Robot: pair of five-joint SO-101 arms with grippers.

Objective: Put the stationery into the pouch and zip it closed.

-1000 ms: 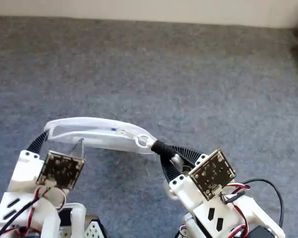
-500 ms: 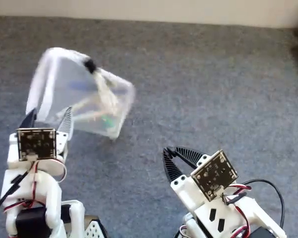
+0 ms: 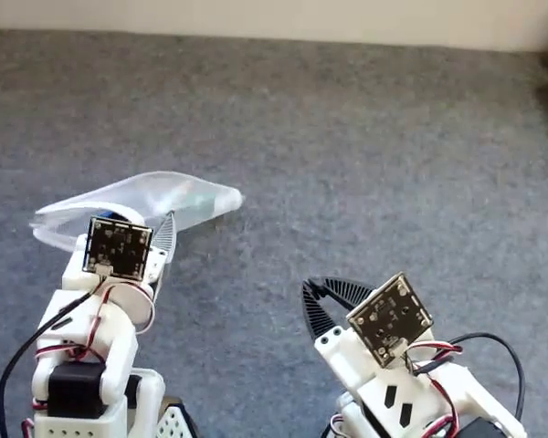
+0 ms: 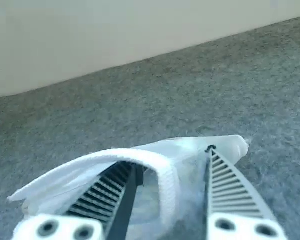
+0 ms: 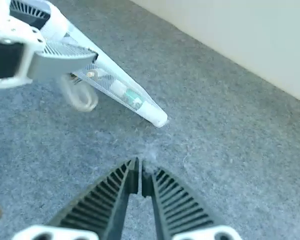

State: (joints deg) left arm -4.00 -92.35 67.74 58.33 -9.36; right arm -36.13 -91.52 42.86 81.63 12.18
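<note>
Pouch (image 3: 178,194) is clear plastic, clamped in the left gripper (image 3: 137,224) at the near-left of the grey carpet (image 3: 393,137). It sits edge-on in the high view, with its free end pointing toward the middle. In the left wrist view the two fingers (image 4: 230,185) straddle the pouch (image 4: 190,150), one on each side. From the right wrist view the pouch (image 5: 105,70) slopes down from that gripper, and its far tip is at or just above the carpet; can't tell which.

Contents: a few small stationery (image 5: 131,96) bits show through the wall near the low end, one green and one whitish. They're too small to identify. A pale loop (image 5: 80,97) hangs under the pouch, blurred. Can't tell if the zip is fully shut.

Right gripper (image 3: 310,290) has its fingers together with nothing between them. It is at the near-right, well apart from the pouch, and its tips (image 5: 140,167) are well above the carpet.

Delta: 1 s ago the pouch was stretched between both grippers, with the right one at the black zip pull. Half a second ago the right had let go and the left arm had swung the pouch up and away, broadside to the camera. It has now come back nearer and turned edge-on. The right arm has barely moved since releasing.
</note>
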